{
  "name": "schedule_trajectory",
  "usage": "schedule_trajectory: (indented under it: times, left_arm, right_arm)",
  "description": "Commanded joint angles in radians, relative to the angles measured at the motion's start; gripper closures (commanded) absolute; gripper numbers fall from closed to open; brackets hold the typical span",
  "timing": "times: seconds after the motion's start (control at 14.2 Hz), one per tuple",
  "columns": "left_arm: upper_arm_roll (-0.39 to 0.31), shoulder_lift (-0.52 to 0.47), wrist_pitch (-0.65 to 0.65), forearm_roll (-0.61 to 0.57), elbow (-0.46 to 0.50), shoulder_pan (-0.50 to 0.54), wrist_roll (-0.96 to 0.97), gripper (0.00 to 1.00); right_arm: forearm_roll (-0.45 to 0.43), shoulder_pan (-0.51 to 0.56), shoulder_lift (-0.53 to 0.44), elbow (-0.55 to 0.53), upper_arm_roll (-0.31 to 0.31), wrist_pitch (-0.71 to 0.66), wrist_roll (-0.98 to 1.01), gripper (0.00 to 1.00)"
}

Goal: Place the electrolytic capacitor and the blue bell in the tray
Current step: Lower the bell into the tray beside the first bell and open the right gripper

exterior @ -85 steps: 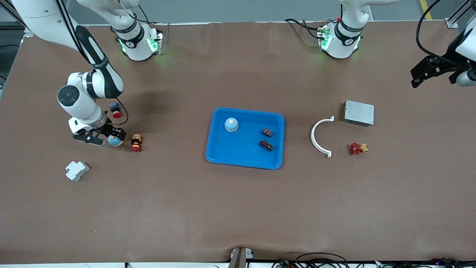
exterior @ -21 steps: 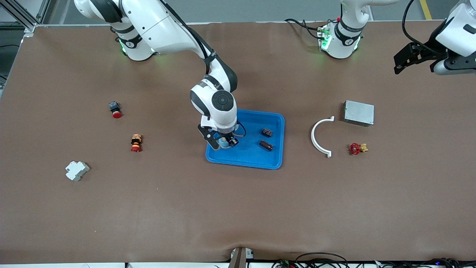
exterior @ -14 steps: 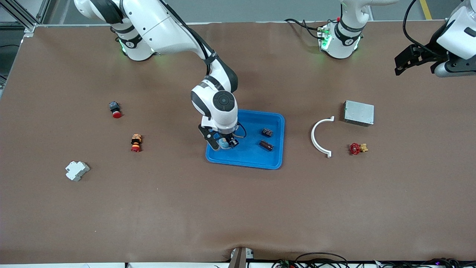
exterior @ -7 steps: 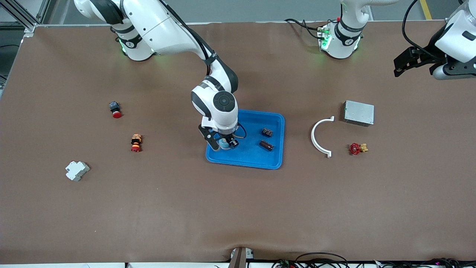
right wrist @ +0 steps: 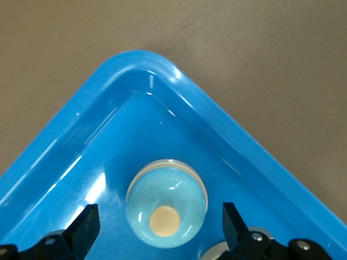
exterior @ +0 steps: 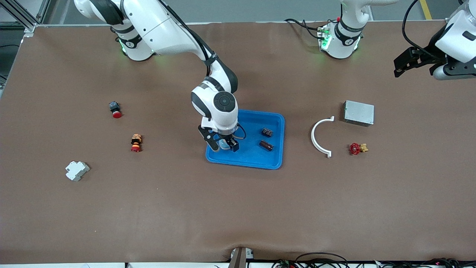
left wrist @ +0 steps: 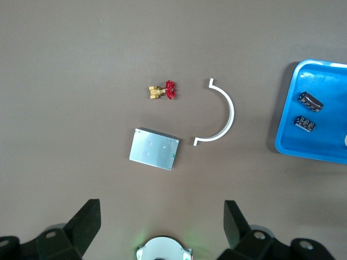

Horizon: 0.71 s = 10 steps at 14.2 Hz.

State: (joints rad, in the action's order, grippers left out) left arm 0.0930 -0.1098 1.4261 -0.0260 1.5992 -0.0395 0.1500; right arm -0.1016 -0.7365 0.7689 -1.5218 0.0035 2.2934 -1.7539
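The bright blue tray [exterior: 256,158] lies mid-table. A blue bell [exterior: 224,143] sits in its corner toward the right arm's end; in the right wrist view the bell [right wrist: 166,208] rests on the tray floor near the rim [right wrist: 135,67]. My right gripper [exterior: 224,146] is open, its fingers [right wrist: 87,227] straddling the bell without touching it. The rim of a second bell [right wrist: 217,252] shows beside it. Two dark electrolytic capacitors [exterior: 266,132] [exterior: 266,145] lie in the tray. My left gripper [exterior: 403,63] is open and empty, raised at the left arm's end of the table, waiting.
A grey metal box [exterior: 359,112], a white curved piece [exterior: 319,137] and a red valve [exterior: 357,148] lie toward the left arm's end. A red button [exterior: 115,109], an orange-red part [exterior: 136,143] and a white block [exterior: 77,170] lie toward the right arm's end.
My right gripper carried the blue bell from the right arm's end of the table into the tray, and its fingers have now opened off it. The left arm barely moved.
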Motion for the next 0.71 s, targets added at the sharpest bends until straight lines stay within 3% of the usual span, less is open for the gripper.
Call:
schedule_trajectory:
  times: [0.0, 0.14, 0.35, 0.64]
  left_arm:
    - [0.004, -0.001, 0.005, -0.005, -0.013, 0.003, 0.003, 0.0]
    - [0.002, 0.002, 0.005, -0.005, -0.03, 0.006, 0.003, 0.0]
    - [0.001, 0.009, 0.007, -0.005, -0.03, 0.006, 0.003, 0.0]
    - [-0.003, 0.009, 0.007, -0.006, -0.028, 0.006, 0.005, 0.0]
  right_arm:
    - [-0.01, -0.005, 0.004, 0.084, -0.007, -0.115, -0.003, 0.0]
    - [-0.003, 0.003, -0.003, 0.127, -0.003, -0.208, 0.049, 0.0]
    - [0.003, 0.051, -0.092, 0.12, -0.003, -0.328, 0.198, 0.0]
    - [0.007, 0.159, -0.235, 0.039, -0.003, -0.388, 0.495, 0.0]
